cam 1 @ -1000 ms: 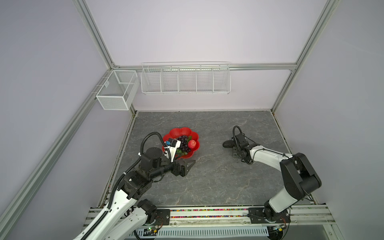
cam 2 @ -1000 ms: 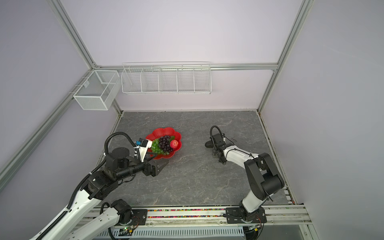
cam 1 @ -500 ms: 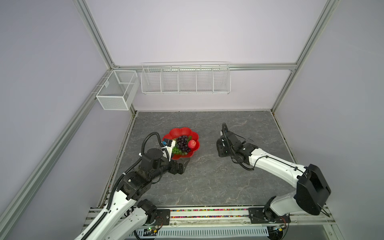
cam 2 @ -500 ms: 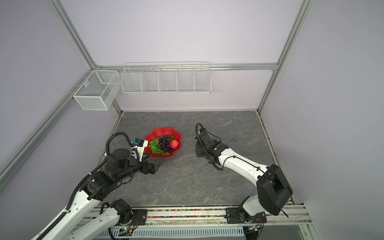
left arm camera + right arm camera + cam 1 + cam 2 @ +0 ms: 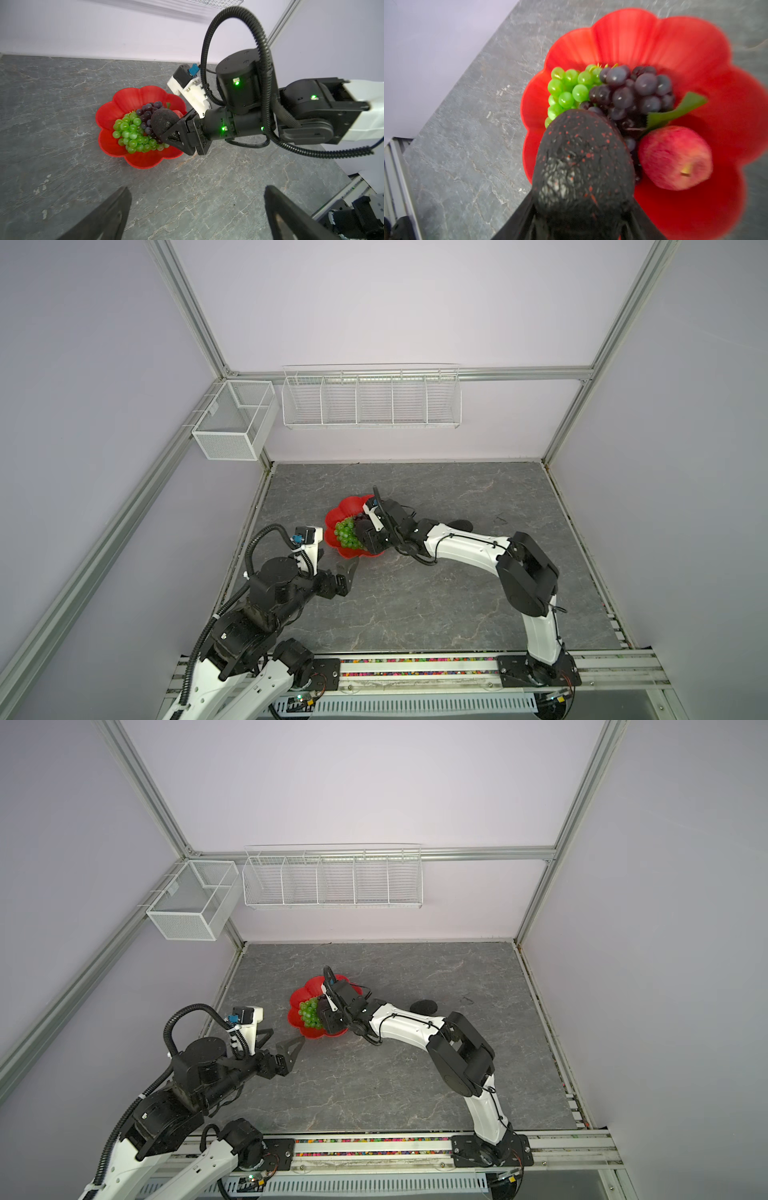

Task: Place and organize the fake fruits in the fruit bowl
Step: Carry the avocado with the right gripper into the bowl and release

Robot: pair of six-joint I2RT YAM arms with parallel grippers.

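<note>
Grey marbled tabletop (image 5: 415, 601) is carrying everything; the right arm is reaching across it toward the middle and the left arm is sitting low near the front. The left gripper (image 5: 196, 189) is gaping wide, grasping nothing, facing the fruit bowl (image 5: 133, 97). The bowl is sitting left of centre, cradling the green grape bunch (image 5: 133, 133), the dark purple grape bunch (image 5: 633, 91) against it, and the small red apple (image 5: 675, 158) beside the purple one. The right gripper (image 5: 170, 127) is clamping an avocado (image 5: 581, 158) over the bowl's middle; whether it is touching the grapes I cannot tell. The second avocado (image 5: 462, 525) is lying on the table behind the right arm, well apart from the bowl. Judgement: the release should be going low into a bare red lobe, with the jaws parting only once the fruit is resting, or it is likely rolling out.
</note>
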